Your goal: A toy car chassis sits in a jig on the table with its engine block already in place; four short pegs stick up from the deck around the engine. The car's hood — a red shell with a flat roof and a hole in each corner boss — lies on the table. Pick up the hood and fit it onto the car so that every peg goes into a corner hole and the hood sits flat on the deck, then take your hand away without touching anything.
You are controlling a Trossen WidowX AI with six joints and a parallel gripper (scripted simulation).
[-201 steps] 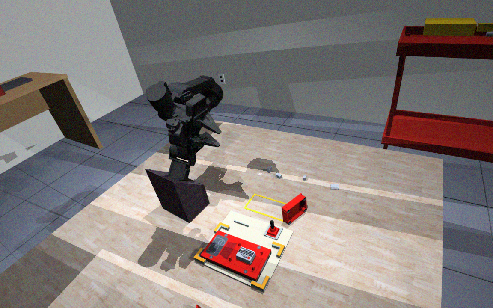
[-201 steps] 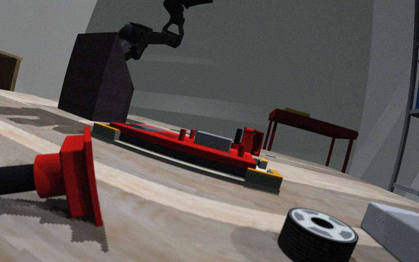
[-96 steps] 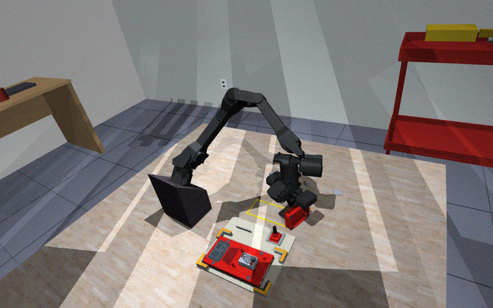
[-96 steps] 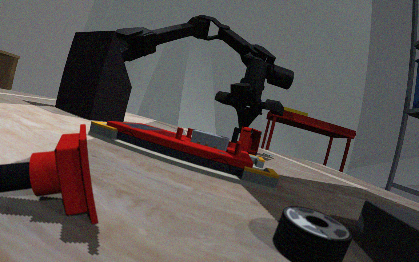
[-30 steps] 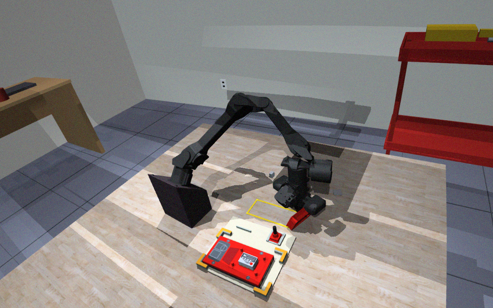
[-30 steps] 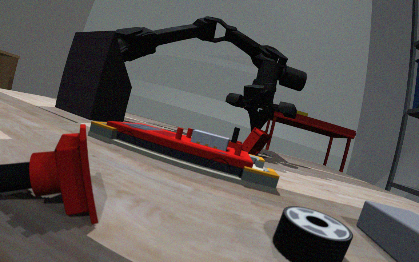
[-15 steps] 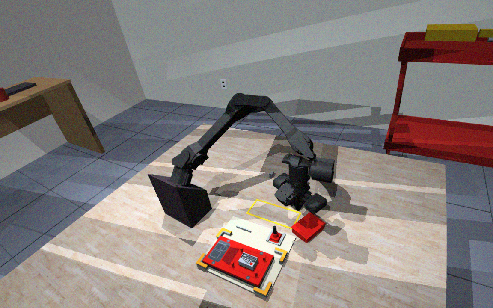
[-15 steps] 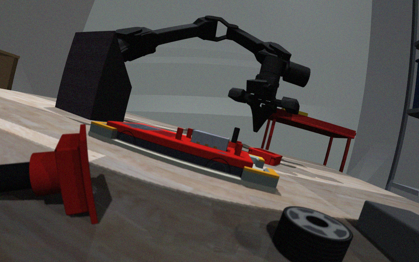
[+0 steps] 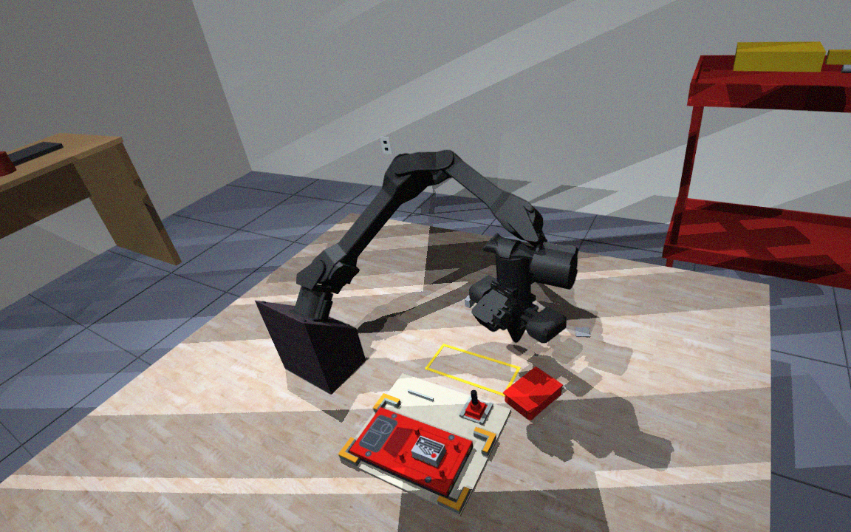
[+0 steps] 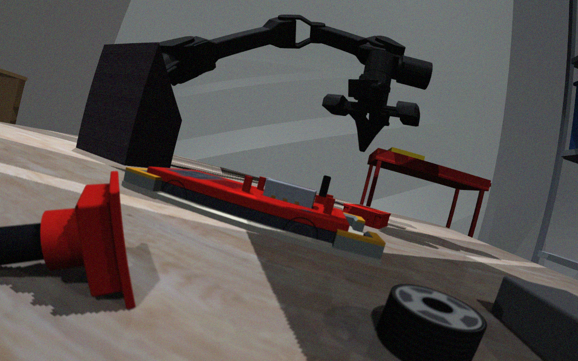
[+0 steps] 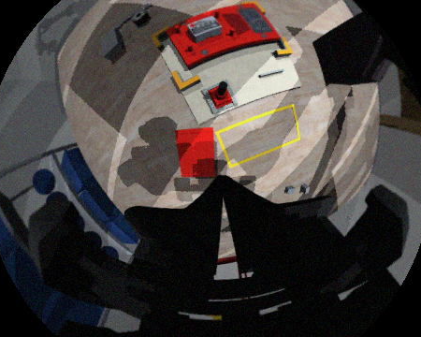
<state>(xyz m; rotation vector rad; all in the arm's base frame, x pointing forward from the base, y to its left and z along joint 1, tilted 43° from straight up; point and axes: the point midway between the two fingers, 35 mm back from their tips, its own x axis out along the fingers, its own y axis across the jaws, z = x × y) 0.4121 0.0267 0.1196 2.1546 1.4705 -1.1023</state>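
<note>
The red hood (image 9: 532, 391) (image 10: 367, 216) (image 11: 195, 150) lies on the table beside the jig board (image 9: 438, 395) (image 11: 254, 85), a flat red face up. My gripper (image 9: 515, 338) (image 10: 363, 149) (image 11: 222, 179) is shut and empty, above the table and apart from the hood. The red chassis (image 9: 392, 456) (image 10: 219, 184) (image 11: 215, 47) sits between the jig's yellow-topped corner brackets. The grey engine block (image 9: 428, 449) (image 10: 289, 193) (image 11: 204, 28) is on its deck, with pegs standing around it. The hood's corner holes cannot be made out.
A red shifter with a black stick (image 9: 475, 408) (image 11: 221, 95) stands on the board near the hood. A thin pin (image 9: 420, 395) (image 11: 271, 73) lies there too. A yellow outline (image 9: 482, 355) (image 11: 296, 122) marks the table. A wheel (image 10: 426, 332) and grey block (image 10: 551, 309) lie in the foreground.
</note>
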